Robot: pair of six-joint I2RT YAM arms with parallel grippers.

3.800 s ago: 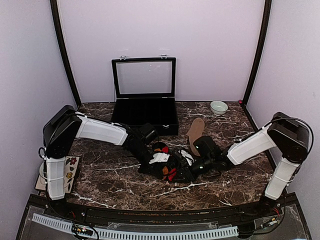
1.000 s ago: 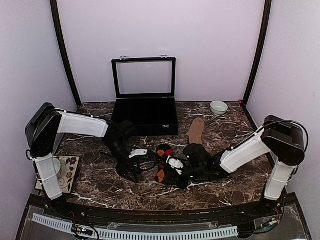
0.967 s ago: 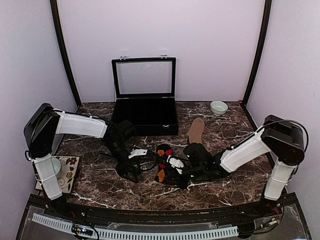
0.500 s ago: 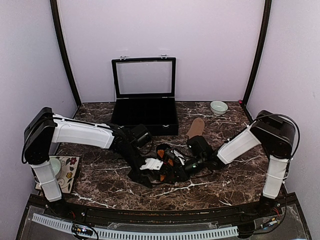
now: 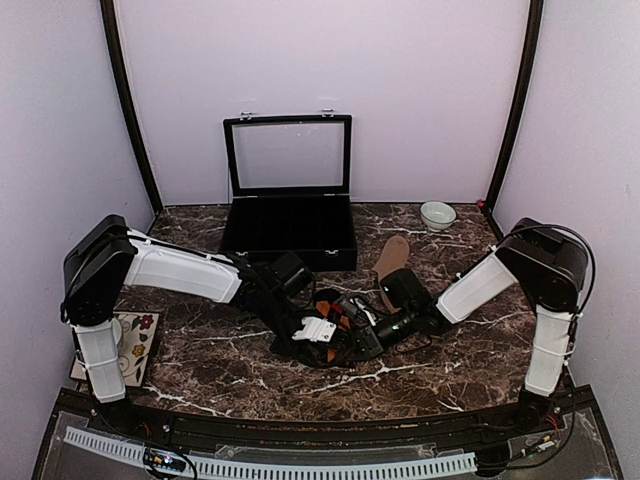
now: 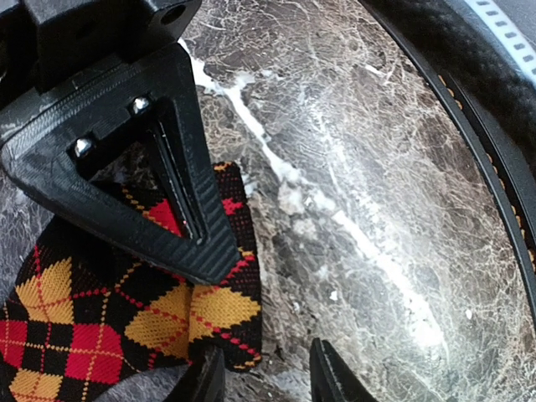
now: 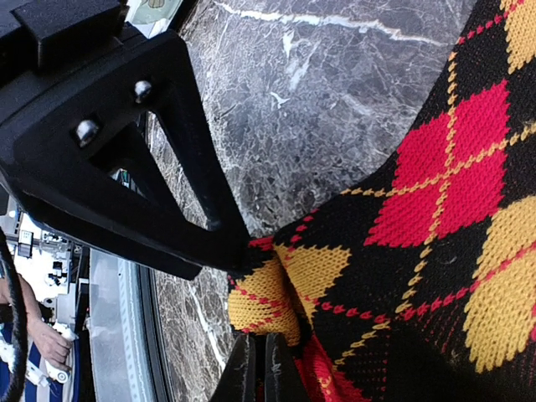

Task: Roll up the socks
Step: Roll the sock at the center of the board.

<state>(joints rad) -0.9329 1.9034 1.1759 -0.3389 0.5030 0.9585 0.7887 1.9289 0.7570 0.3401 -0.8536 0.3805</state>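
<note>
Both arms reached in low to mid tabletop (image 5: 200, 370), pincers facing each other over the argyle sock (image 6: 75, 335). That sock lay bunched on the marble between the two pincers, in front of the open black case (image 5: 290, 230).

Left pincer (image 6: 209, 322): jaws apart, a clear gap between them. The sock's near corner lay flat on the marble in that gap, under the right pincer's finger (image 6: 167, 209). Both left fingertips only peeked in at the bottom edge of the left wrist view. No sign that the fabric was squeezed. The rest of the sock spread out to the left in that view, and bare marble lay to the right.

Right pincer (image 7: 249, 306): closed on the argyle sock's edge. A yellow diamond was puckered into a fold right where the tips met, and the rest of the sock spread off to the right in the right wrist view. In the top view the sock was mostly hidden under the two pincers, with only bits of orange and red showing.

Tan sock (image 5: 392, 258): flat on the tabletop behind the right arm, to the right of the case. Neither pincer was on it; its near end was just beside the right wrist. A small bowl (image 5: 437, 215) sat at the back right, well apart.
</note>
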